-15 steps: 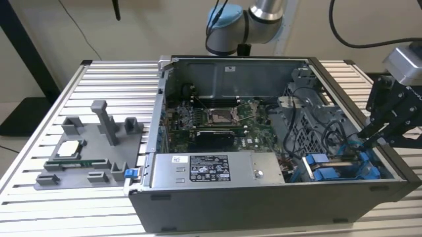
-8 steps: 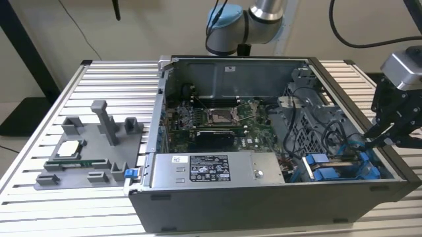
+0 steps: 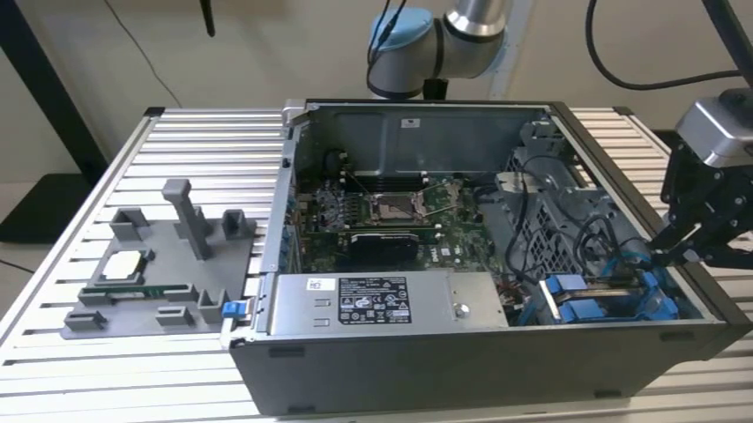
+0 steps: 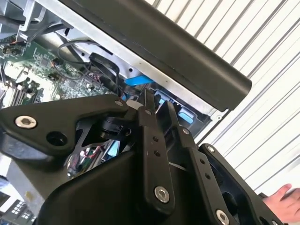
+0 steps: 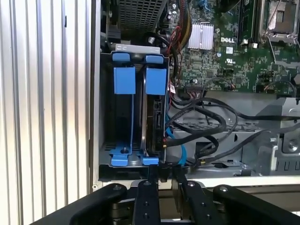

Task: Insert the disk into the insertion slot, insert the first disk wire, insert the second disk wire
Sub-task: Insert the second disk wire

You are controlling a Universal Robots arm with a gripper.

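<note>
Soft, even indoor light fills the exterior view; the open dark-grey metal computer case point(image 3: 471, 370) holds shadow at its centre. In the second wrist view the ribbed silver metal tabletop point(image 4: 262, 47) glares pale.

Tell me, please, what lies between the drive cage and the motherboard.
There, black cables and red wires crowd between cage and motherboard, in the first wrist view.

Exterior view high over the case point(image 3: 471, 374); wrist views close on its insertion slot point(image 5: 110, 117)

The disk point(image 5: 154, 117) stands in the insertion slot point(image 5: 133, 47), cables point(image 5: 201, 119) beside it
</note>
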